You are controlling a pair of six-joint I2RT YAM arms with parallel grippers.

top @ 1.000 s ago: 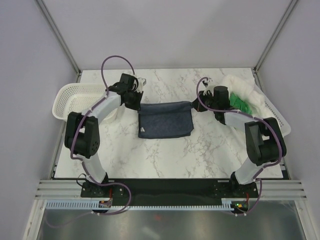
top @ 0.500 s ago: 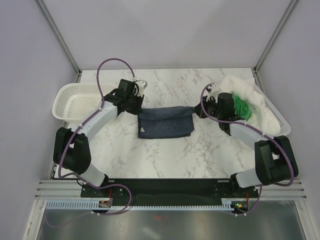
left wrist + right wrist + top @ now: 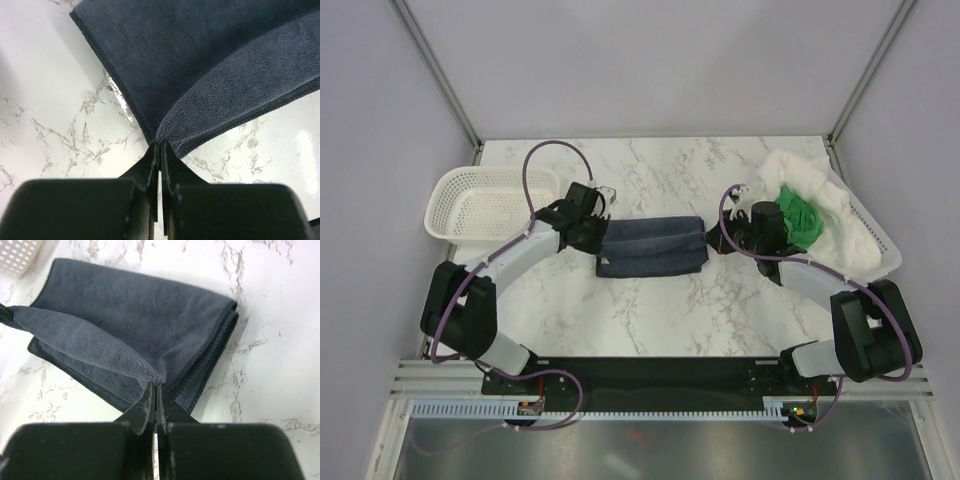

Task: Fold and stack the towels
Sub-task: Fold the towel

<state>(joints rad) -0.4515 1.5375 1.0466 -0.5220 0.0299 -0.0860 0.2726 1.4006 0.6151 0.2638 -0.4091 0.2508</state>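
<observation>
Navy towel (image 3: 652,247) is held at both ends: left pincer (image 3: 159,145) clamped tight on its left corner, right pincer (image 3: 156,385) on its right. It lies mid-surface (image 3: 650,310) between them, long axis left-right, lifted flap over the flat layer. Near hem partly hidden. Green towel (image 3: 798,212) and white towel (image 3: 825,190) are nearer the right arm.

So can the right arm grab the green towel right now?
Probably not yet. The right gripper is shut on a corner of the blue towel, so it would have to let go first. The green towel sits uncovered on the white towel just beside that arm, so it looks close enough.
</observation>
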